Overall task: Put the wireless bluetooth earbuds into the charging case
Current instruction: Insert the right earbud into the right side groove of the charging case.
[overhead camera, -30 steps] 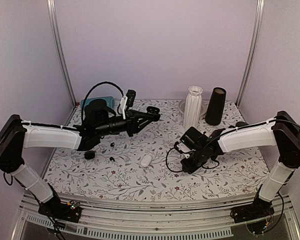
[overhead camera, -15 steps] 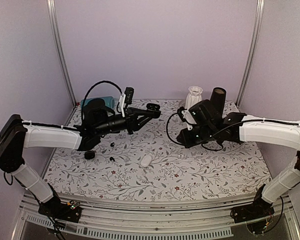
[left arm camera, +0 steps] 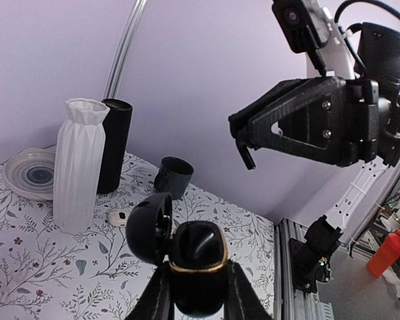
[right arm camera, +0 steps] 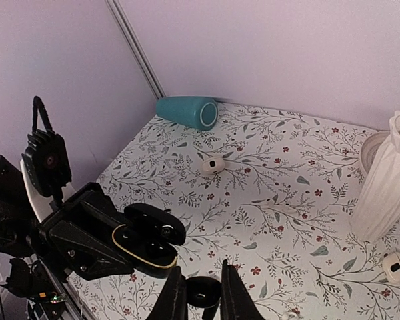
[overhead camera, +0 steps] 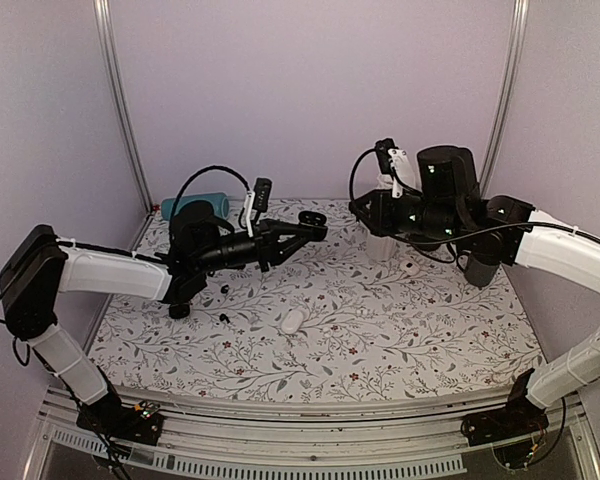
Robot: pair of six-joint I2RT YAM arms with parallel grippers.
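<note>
My left gripper [overhead camera: 298, 230] [left arm camera: 198, 273] is shut on the black charging case [left arm camera: 199, 243] [overhead camera: 308, 221], a pebble with a gold rim, held off the table. Its lid [left arm camera: 150, 230] stands open to the left. My right gripper [overhead camera: 364, 208] [right arm camera: 201, 283] hangs in the air right of the case, shut on a small black earbud [right arm camera: 204, 296]. From the right wrist, the open case [right arm camera: 145, 241] lies just left of and above those fingers. Two more black earbuds [overhead camera: 224, 287] [overhead camera: 223, 314] lie on the cloth under the left arm.
A white vase [left arm camera: 77, 167], a black cylinder [left arm camera: 113, 143], a plate [left arm camera: 30, 173] and a dark cup [left arm camera: 172, 177] stand at the back right. White cases [overhead camera: 292, 320] [overhead camera: 408, 267] [right arm camera: 213, 165] lie on the floral cloth. A teal speaker [right arm camera: 187, 112] lies back left.
My right arm has risen off the table and swung up and back toward the case with the earbud in its fingers. The left gripper has held the case nearly still.
</note>
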